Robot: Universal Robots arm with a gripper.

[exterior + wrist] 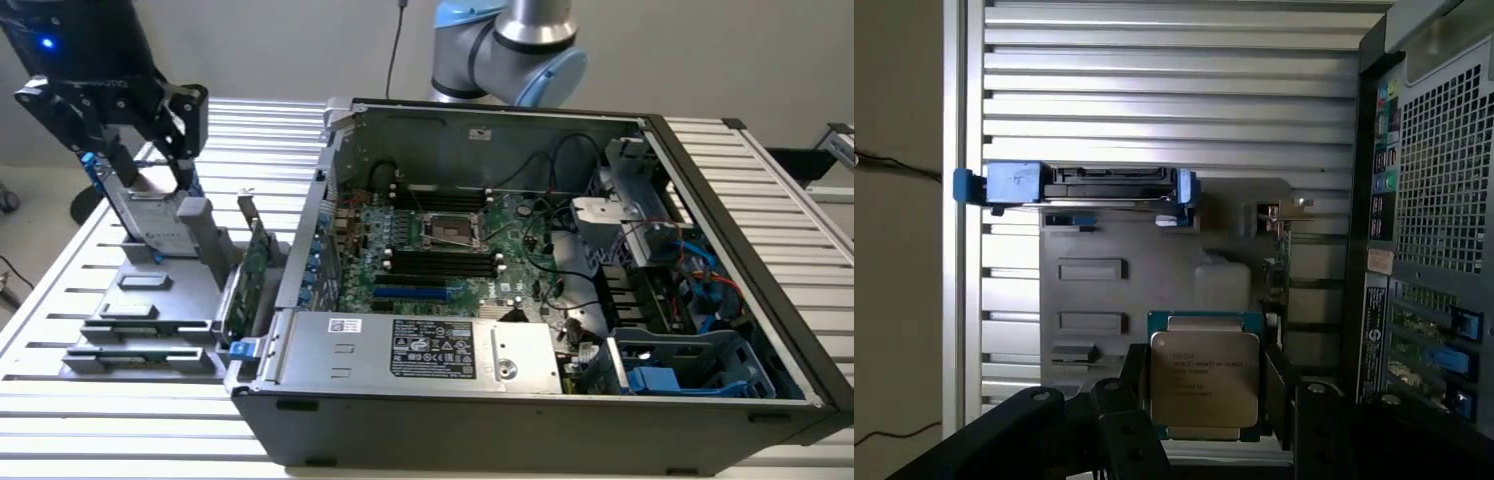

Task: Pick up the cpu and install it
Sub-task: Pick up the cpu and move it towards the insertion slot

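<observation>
The cpu [1204,385] is a small square chip with a silvery metal top and a green rim. It sits between my gripper's [1206,400] two black fingers [1132,392], which press on its opposite edges, and it hangs above the grey parts holder [1154,280]. In the exterior view my gripper [134,160] hovers at the exterior view's left, just above the upright hard drive [150,215]. The motherboard's empty square socket [451,232] lies in the middle of the open computer case [534,400], well to the exterior view's right of my gripper.
The silver hard drive with blue rails [1004,185] stands on edge in the holder. Upright green circuit cards [247,275] stand between the holder and the case wall. Inside the case are a power supply [427,350], cables and a blue drive cage [681,365]. A slatted metal table [80,420] bears everything.
</observation>
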